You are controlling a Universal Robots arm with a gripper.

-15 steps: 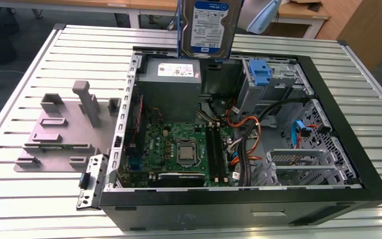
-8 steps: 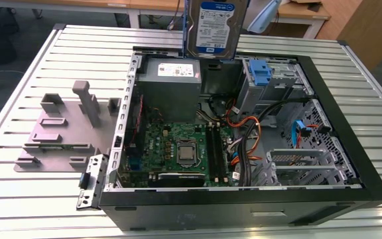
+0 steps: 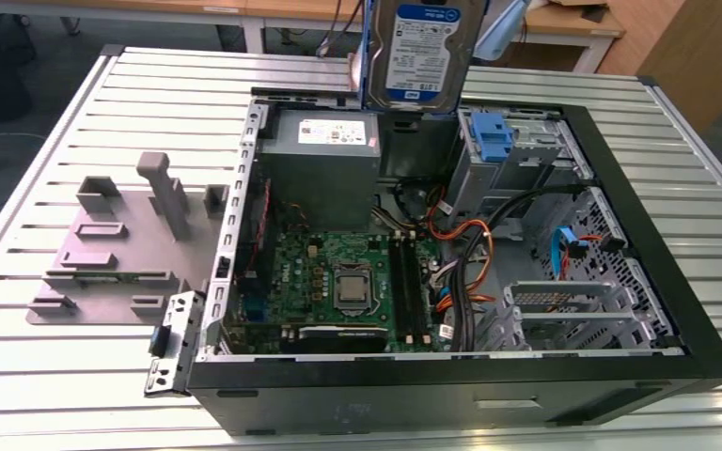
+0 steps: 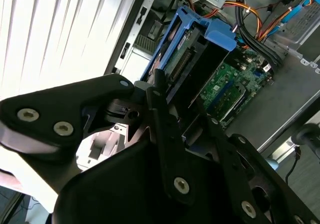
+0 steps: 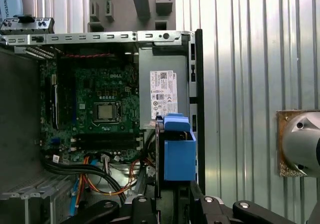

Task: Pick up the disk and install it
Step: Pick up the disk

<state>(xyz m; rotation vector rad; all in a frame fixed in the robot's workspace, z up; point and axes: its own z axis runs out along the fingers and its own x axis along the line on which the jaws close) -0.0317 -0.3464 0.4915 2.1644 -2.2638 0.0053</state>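
We saw the gripper [image 5: 172, 202] pointing down over the open computer case [image 3: 662, 310]. Its black fingers [image 4: 165, 129] were closed on either side of the disk [image 3: 417, 49], clamping it by the blue carrier frame. In the exterior view the disk hung upright at the top edge of the picture, with its blue-and-white label facing that camera. Its lower edge was to the right of the grey power supply [image 3: 321, 141] at the far end of the case.

In the first wrist view we looked straight down along the held disk [image 5: 179, 156] into the case, so the arm's wrist was roughly vertical above it. There the carrier showed edge-on beside the power supply's white sticker, with the motherboard [image 5: 97, 114] off to one side. In the second wrist view the disk [image 4: 192, 59] reached out from between the fingers toward the orange and black cables [image 4: 255, 29].

A blue bracket [image 3: 493, 141] sat in the drive bay toward the exterior view's right. The case stood on a slatted table [image 3: 86, 376], and a grey fixture plate [image 3: 123, 254] lay beside the case.
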